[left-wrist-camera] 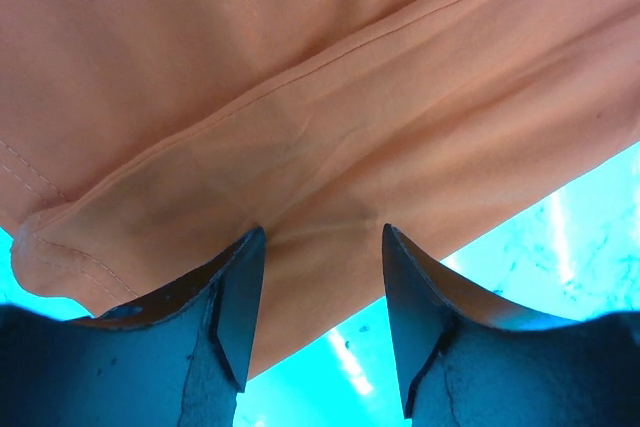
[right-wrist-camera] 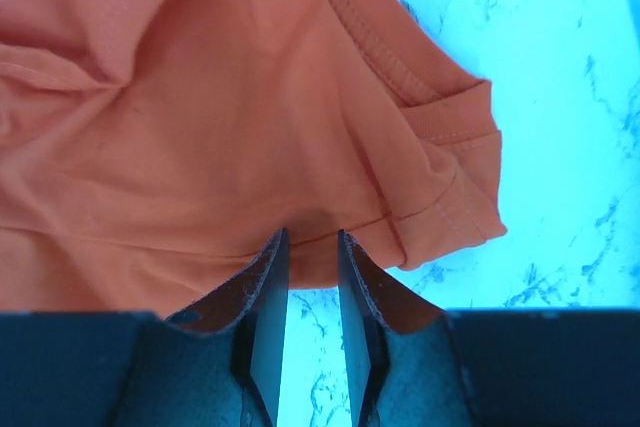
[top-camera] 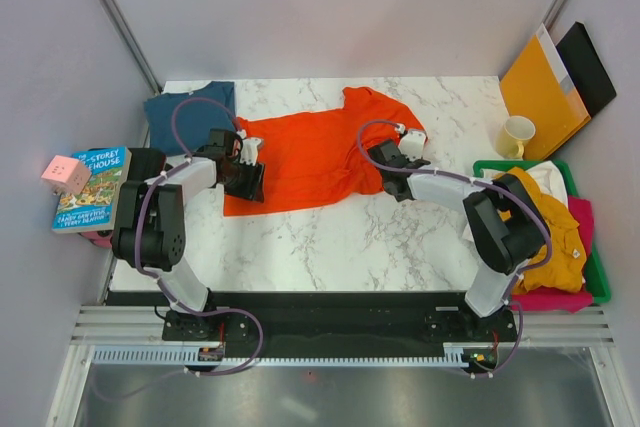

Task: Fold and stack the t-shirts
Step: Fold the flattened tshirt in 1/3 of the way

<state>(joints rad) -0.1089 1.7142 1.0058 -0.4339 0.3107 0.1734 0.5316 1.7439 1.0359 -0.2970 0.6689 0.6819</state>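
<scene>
Marble table (top-camera: 330,237): left fingers (left-wrist-camera: 230,297) apart on orange-red t-shirt (top-camera: 310,157), right fingers (right-wrist-camera: 265,297) nearly together.

A spread t-shirt (top-camera: 310,157) lies across the worktop's (top-camera: 350,237) back middle, with the left claw (top-camera: 249,151) at its left edge and the right claw (top-camera: 411,138) at its right sleeve. A second t-shirt (top-camera: 185,112) lies in the back left corner. A mug (top-camera: 515,137) stands by the back right corner, and a tray (top-camera: 598,277) of heaped t-shirts (top-camera: 545,227) sits before it.
</scene>
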